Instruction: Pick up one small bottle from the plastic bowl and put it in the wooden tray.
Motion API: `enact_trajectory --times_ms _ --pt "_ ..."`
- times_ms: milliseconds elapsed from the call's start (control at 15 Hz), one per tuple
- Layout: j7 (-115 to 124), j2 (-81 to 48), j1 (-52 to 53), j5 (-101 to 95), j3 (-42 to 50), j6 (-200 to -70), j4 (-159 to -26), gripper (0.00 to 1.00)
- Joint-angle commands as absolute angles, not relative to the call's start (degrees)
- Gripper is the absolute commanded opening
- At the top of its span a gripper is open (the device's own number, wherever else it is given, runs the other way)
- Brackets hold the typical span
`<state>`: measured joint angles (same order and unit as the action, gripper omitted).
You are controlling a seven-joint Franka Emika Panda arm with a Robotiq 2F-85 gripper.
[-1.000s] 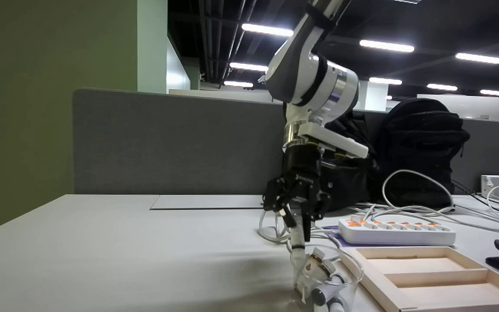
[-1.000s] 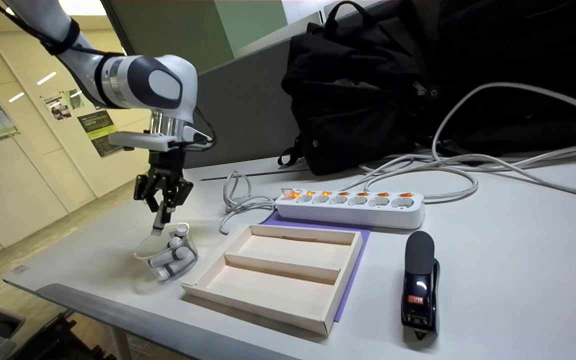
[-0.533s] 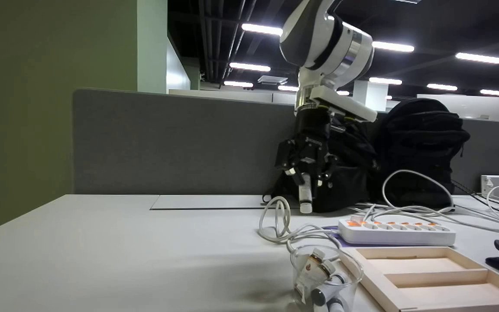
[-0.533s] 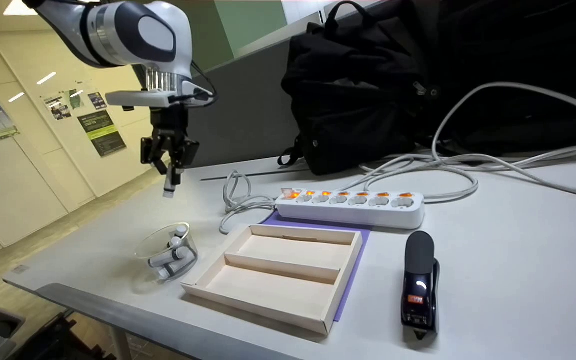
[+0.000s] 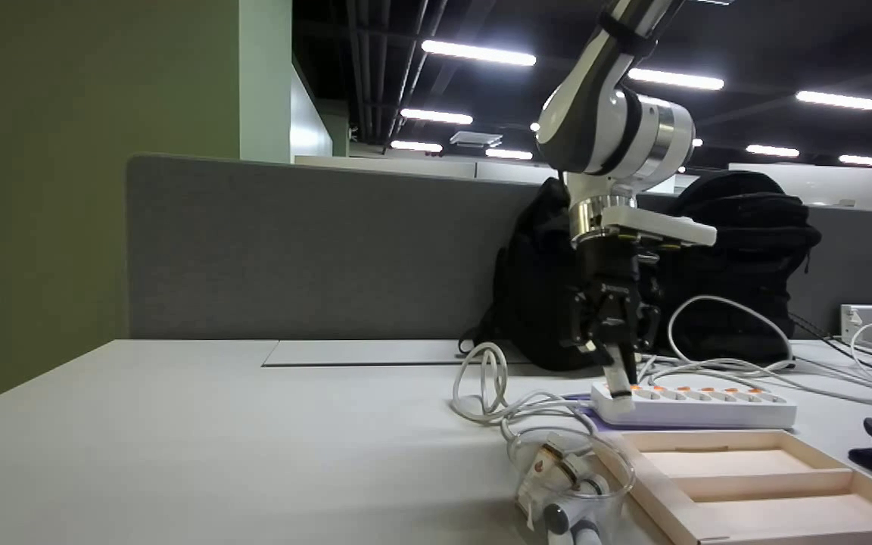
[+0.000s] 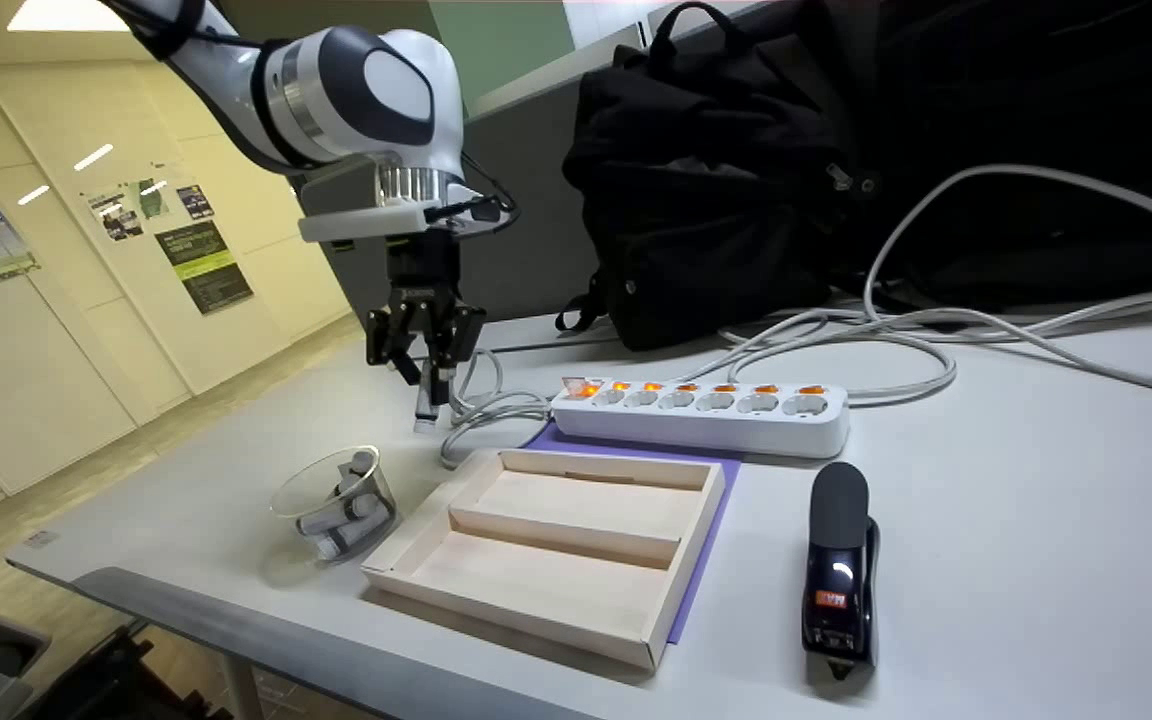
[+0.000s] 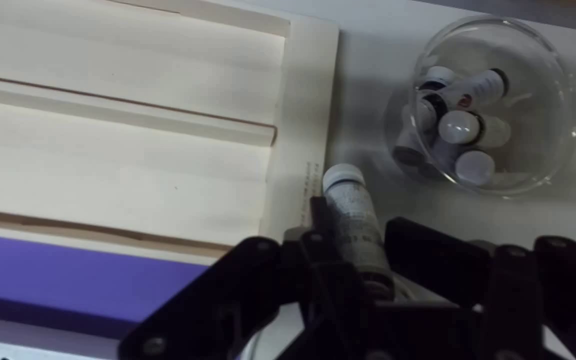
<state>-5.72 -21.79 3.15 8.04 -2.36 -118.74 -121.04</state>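
Observation:
My gripper point(image 7: 355, 216) is shut on a small white-capped bottle point(image 7: 352, 202), which hangs tilted with its cap end downward. In both exterior views the gripper point(image 5: 621, 363) point(image 6: 426, 375) holds the bottle point(image 5: 618, 387) point(image 6: 425, 408) in the air above the table, between the bowl and the tray's far side. The clear plastic bowl point(image 7: 564, 102) point(image 6: 288, 508) stands on the table with several small bottles point(image 7: 477, 91) point(image 6: 356, 512) lying in it. The wooden tray point(image 7: 309, 95) point(image 6: 536, 595) lies beside the bowl, with two compartments and nothing visible in them.
A white power strip point(image 6: 701, 420) stands behind the tray, with looped white cable point(image 6: 481, 405) beside it. A purple sheet point(image 7: 68, 272) lies under the tray. A black stapler point(image 6: 839, 570) lies at the tray's other side. Black backpacks point(image 6: 701, 190) stand at the back.
My gripper has lifted the bottle up out of the bowl, then moved away from the bowl toward the tray and come down somewhat. Bowl and tray have not moved.

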Motion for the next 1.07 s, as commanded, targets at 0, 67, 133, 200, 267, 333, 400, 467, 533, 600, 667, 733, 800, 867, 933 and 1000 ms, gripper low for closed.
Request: enact_trajectory --times_ms 0,67,133,200,267,333,400,467,533,600,667,733,800,867,933,1000 --pt "-2.60 -23.11 2.80 4.51 -1.27 -114.83 -121.14 0.08" --pt "-2.62 -23.11 2.72 3.49 -0.91 -113.51 -121.68 0.08" --pt "-2.65 -22.90 2.65 2.38 -0.54 -112.78 -122.42 0.08" --pt "-2.84 -22.76 2.49 1.45 -0.21 -111.97 -123.02 0.08" --pt "-2.87 -22.70 2.36 0.53 0.09 -111.33 -123.56 0.08" --pt "-2.93 -22.86 2.19 -0.29 0.42 -110.90 -124.14 0.08" --pt "-3.00 -23.06 2.03 -1.01 0.64 -110.65 -124.67 0.08" --pt "-3.06 -23.33 1.88 -1.54 0.80 -110.67 -125.26 0.08" --pt "-3.14 -23.48 1.74 -1.88 0.85 -110.56 -125.73 0.08" --pt "-3.10 -23.66 1.64 -2.20 0.87 -110.69 -126.28 0.08" --pt "-3.10 -23.92 1.57 -2.47 0.87 -110.82 -126.69 0.08" --pt "-3.13 -24.23 1.50 -2.69 0.84 -110.65 -126.95 0.08" --pt "-3.18 -24.50 1.48 -2.75 0.80 -110.81 -127.28 0.08" --pt "-3.24 -24.84 1.50 -2.76 0.74 -110.84 -127.48 0.08" --pt "-3.30 -25.19 1.49 -2.73 0.70 -110.95 -127.68 0.08" --pt "-3.29 -25.62 1.49 -2.72 0.68 -110.93 -127.71 0.08"
